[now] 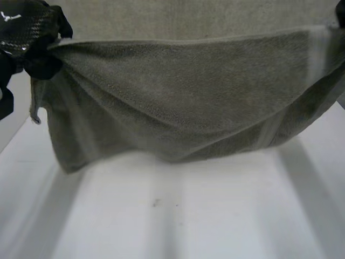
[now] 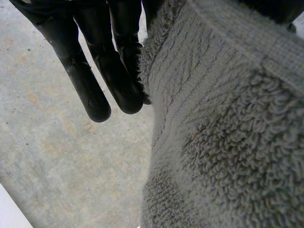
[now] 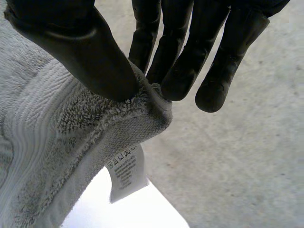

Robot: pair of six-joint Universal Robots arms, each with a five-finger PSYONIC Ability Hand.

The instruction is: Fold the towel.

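So at the upper left of the head view the left hand (image 1: 38, 60) has one top corner of the towel (image 1: 183, 97) bunched up in its grip, with the glossy left arm (image 1: 21, 24) coming in from the corner of the frame. In its own wrist cam the fingers (image 2: 95, 90) hang out straight with the towel's hemmed edge right up against the nearest one. The pinch itself isn't easy to make out there, but the cloth is clearly gathered at that hand, so I'd call it holding the towel. From there the grey-green terry towel is stretched across the whole upper half of the frame, up in the air. Its top edge runs nearly level and its middle sags in a loose belly. Its lower edge hangs just above the white table (image 1: 188, 216), lowest toward the left side. Over at the upper right, the other top corner goes up to the right hand (image 3: 185, 57). Its wrist cam is way clearer: the thumb (image 3: 80, 47) presses the towel corner against the fingertips, a proper pinch. A little white care label (image 3: 126, 173) dangles from the hem just under that grip. Both wrist cams have grey floor (image 2: 57, 166) behind the hands.
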